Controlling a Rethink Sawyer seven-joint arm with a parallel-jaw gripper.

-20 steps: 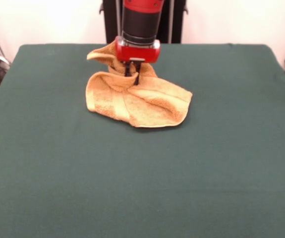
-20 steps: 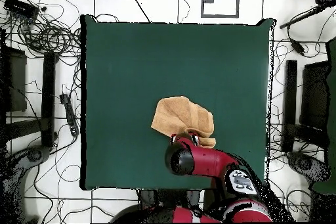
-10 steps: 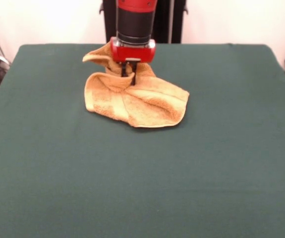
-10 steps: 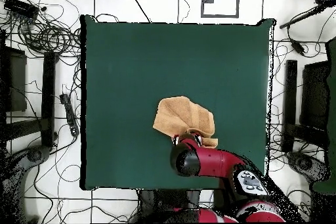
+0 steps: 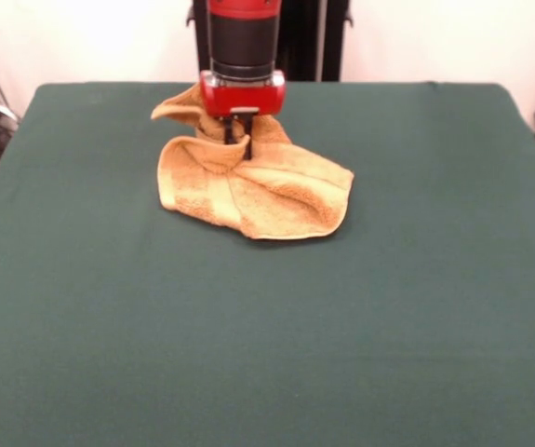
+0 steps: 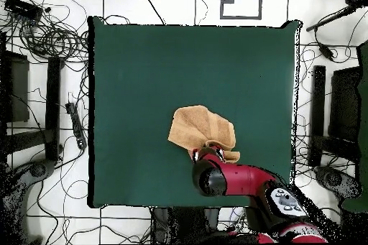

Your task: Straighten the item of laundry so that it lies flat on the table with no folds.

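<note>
**Towel pinched at its far fold, ready to be drawn out**

The golden-orange terry towel [image 5: 253, 186] lies crumpled on the far half of the green surface [image 5: 267, 354], toward the robot's side and a little off the midline. In the front view its near part rests on the surface as a rounded, doubled-over lobe, while the far part rises in a peaked fold behind the arm, with a loose corner sticking out to the picture's left. In the overhead view the towel [image 6: 201, 128] shows as a compact bunched patch near the middle of the surface [image 6: 144, 70], slightly toward the robot's side.

The gripper [image 5: 237, 140], below the red wrist block, stands upright directly over the raised fold. Its dark tips are close together and appear clamped on a pinch of the cloth at the crease. In the overhead view the arm covers the gripper.

Step in hand, as judged: a grasp-and-pull to open the fold. The next move calls for drawing the held edge away from the resting lobe, low and steady, so the layers slide apart rather than the whole towel dragging along. Several folds remain, so the task is far from complete.
</note>
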